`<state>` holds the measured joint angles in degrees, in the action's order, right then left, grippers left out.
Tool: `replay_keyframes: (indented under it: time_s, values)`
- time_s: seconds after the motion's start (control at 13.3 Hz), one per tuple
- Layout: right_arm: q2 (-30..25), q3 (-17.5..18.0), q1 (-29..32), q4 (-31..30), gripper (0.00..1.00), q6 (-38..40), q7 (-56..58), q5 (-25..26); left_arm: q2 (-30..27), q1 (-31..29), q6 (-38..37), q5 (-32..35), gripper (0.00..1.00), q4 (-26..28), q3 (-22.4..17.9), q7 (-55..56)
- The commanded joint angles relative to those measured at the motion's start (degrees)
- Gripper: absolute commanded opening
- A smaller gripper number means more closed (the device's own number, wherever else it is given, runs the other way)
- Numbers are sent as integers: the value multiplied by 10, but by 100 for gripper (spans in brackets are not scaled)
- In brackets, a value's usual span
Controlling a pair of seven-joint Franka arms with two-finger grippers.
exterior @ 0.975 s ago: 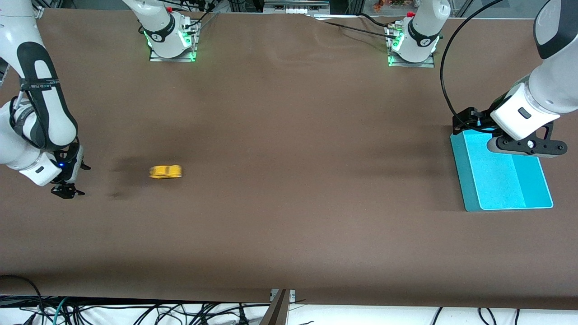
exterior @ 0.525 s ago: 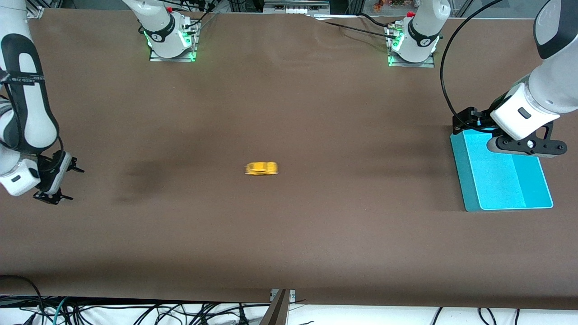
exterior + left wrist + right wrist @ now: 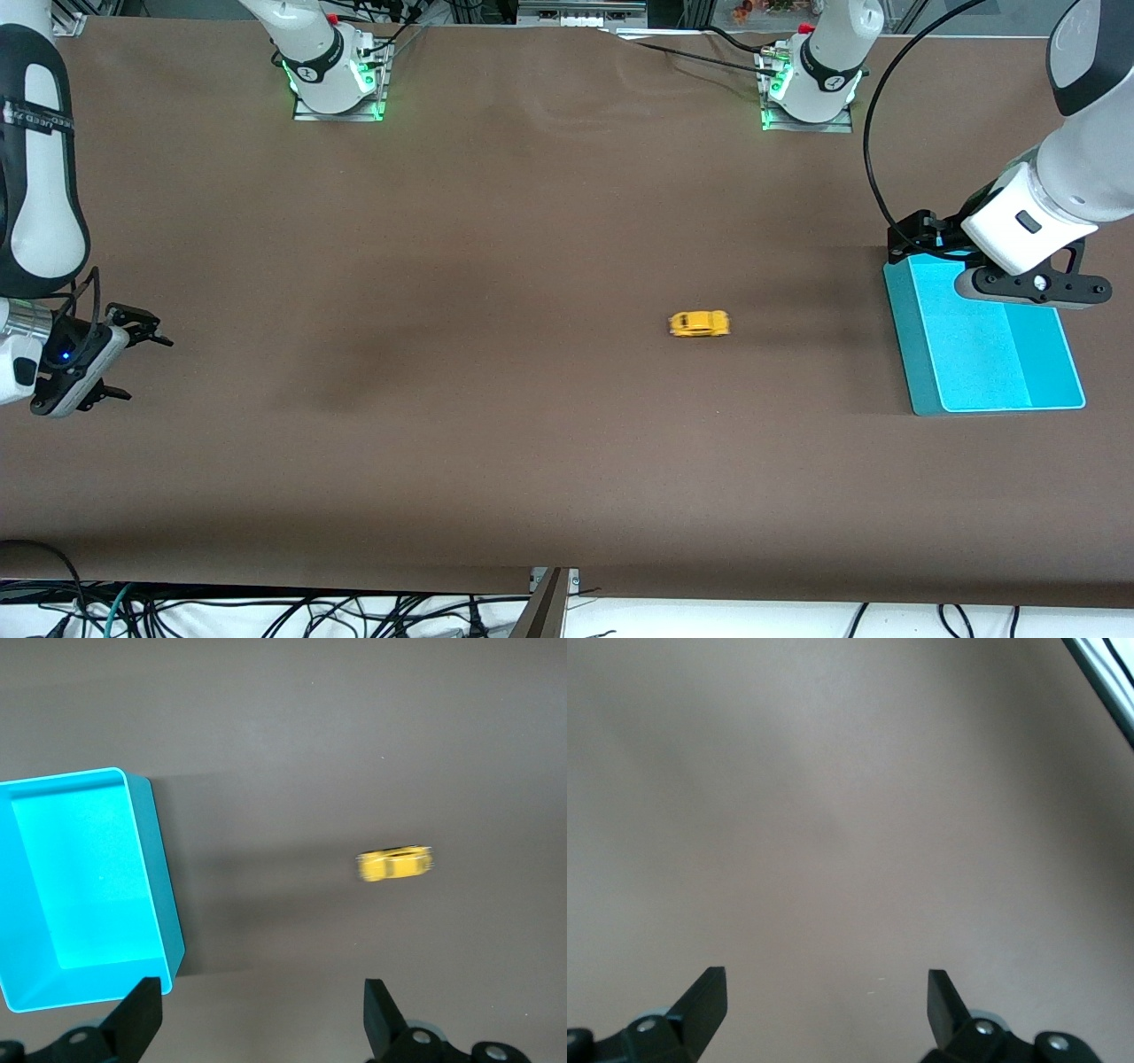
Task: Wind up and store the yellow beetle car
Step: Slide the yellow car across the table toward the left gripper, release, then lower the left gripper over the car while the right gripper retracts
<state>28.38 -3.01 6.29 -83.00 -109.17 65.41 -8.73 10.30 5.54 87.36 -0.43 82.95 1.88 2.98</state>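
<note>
The yellow beetle car stands alone on the brown table, toward the left arm's end, a short way from the turquoise bin. It looks blurred in the left wrist view, beside the bin. My left gripper is open and empty over the bin's corner farthest from the front camera, and its fingers frame bare table. My right gripper is open and empty, high over the table at the right arm's end, and sees only bare table.
The two arm bases stand along the table's farther edge. Cables hang below the nearer edge. A table edge shows in the right wrist view.
The car has rolled across the table from the right arm's end toward the bin. My right gripper has drawn back toward its end of the table. The left arm has not moved.
</note>
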Motion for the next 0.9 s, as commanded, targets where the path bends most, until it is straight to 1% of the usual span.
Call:
replay_keyframes:
  time_s: [0.0, 0.15, 0.45, 0.6, 0.67, 0.75, 0.82]
  values:
    - [-17, -1, -29, 26, 100, 62, -143, 27, -2, -2, -21, 0, 100, -9, 8, -6]
    - [-22, -1, -53, 52, 100, 108, -234, 34, -1, 6, -32, 0, 100, -9, 8, -26]
    - [-33, 0, -102, 89, 100, 184, -427, 32, 6, 4, -42, -4, 100, 0, 8, -221]
    - [-52, 0, -126, 93, 100, 204, -475, 32, 9, 4, -42, -4, 100, 13, 8, -267]
    - [-66, 0, -135, 93, 100, 213, -477, 31, 9, 2, -41, -4, 100, 27, 8, -282]
    - [-74, -1, -141, 93, 100, 224, -478, 33, 9, 2, -37, -4, 100, 46, 8, -319]
    - [-75, -2, -144, 94, 100, 234, -478, 35, 7, -3, -17, -4, 100, 76, 8, -362]
